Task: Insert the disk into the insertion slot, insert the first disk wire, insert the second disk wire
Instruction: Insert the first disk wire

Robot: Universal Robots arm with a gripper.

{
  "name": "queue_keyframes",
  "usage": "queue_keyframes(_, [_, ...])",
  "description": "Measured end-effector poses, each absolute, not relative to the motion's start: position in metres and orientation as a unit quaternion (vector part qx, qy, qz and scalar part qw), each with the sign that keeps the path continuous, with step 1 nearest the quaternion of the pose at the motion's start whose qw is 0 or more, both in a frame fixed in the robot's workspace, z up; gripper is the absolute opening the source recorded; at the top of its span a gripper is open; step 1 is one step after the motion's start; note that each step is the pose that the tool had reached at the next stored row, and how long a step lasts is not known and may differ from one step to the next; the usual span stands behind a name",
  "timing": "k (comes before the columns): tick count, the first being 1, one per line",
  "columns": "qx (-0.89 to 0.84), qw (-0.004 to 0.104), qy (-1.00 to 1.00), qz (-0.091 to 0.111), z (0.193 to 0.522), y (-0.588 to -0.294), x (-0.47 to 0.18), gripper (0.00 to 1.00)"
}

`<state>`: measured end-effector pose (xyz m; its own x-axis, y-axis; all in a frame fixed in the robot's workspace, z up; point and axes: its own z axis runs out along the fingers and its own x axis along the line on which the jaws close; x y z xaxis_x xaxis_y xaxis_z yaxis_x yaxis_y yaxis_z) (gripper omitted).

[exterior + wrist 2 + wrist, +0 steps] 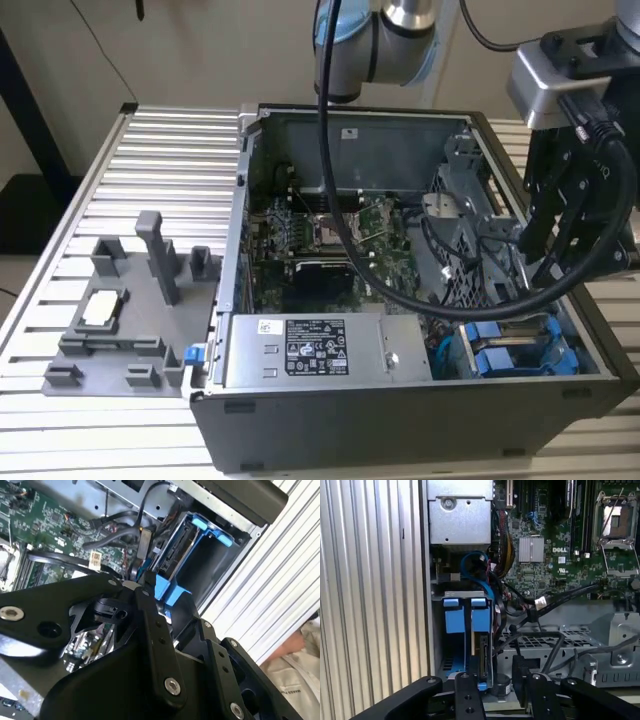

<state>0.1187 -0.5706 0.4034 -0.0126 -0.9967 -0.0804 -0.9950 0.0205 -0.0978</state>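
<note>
The open computer case [400,420] sits on the slatted aluminium desk [180,160], taking up the middle of the desk and reaching toward the edge at the exterior view's right. A grey plastic fixture [120,330] lies beside it, toward the edge at the exterior view's left.

The disk [480,617] stands on edge in its blue carrier at the case's corner nearest the pincer. It is seated in the insertion slot [555,641], next to that bay's perforated grey wall. The other blue carrier [452,616] is just beside the disk, on the side of the case's outer wall. The silver power supply box [310,350] lies along that wall.

The pincer [500,682] hangs over this corner with its jaws partly open and nothing gripped. In the second wrist view the disk's blue end lies on the line between the two fingers [150,610]. I cannot tell whether either one touches it.

A black cable with a white label [540,601] lies loose across the green motherboard [545,575], near the disk. A blue cable [472,562] loops between the power supply box and the carriers.
</note>
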Motion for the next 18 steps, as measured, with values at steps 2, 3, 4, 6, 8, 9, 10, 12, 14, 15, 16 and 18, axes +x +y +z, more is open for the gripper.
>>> queue_keyframes(2, [-0.7, 0.077, 0.71, -0.015, 0.403, -0.57, 0.118, 0.41])
queue_keyframes(3, [-0.7, 0.082, 0.709, -0.019, 0.403, -0.57, 0.117, 0.41])
queue_keyframes(4, [-0.7, 0.087, 0.708, -0.024, 0.403, -0.57, 0.117, 0.41])
queue_keyframes(6, [-0.701, 0.096, 0.706, -0.033, 0.402, -0.568, 0.116, 0.41])
queue_keyframes(8, [-0.702, 0.102, 0.704, -0.039, 0.401, -0.564, 0.116, 0.41])
queue_keyframes(9, [-0.702, 0.105, 0.703, -0.042, 0.4, -0.562, 0.115, 0.41])
queue_keyframes(10, [-0.703, 0.108, 0.702, -0.045, 0.399, -0.56, 0.115, 0.41])
queue_keyframes(12, [-0.704, 0.113, 0.699, -0.053, 0.398, -0.556, 0.115, 0.41])
queue_keyframes(14, [-0.705, 0.116, 0.697, -0.061, 0.397, -0.551, 0.114, 0.41])
queue_keyframes(15, [-0.706, 0.117, 0.696, -0.064, 0.397, -0.549, 0.114, 0.41])
queue_keyframes(16, [-0.706, 0.118, 0.695, -0.067, 0.396, -0.547, 0.112, 0.41])
queue_keyframes(18, [-0.706, 0.12, 0.694, -0.072, 0.395, -0.544, 0.109, 0.41])
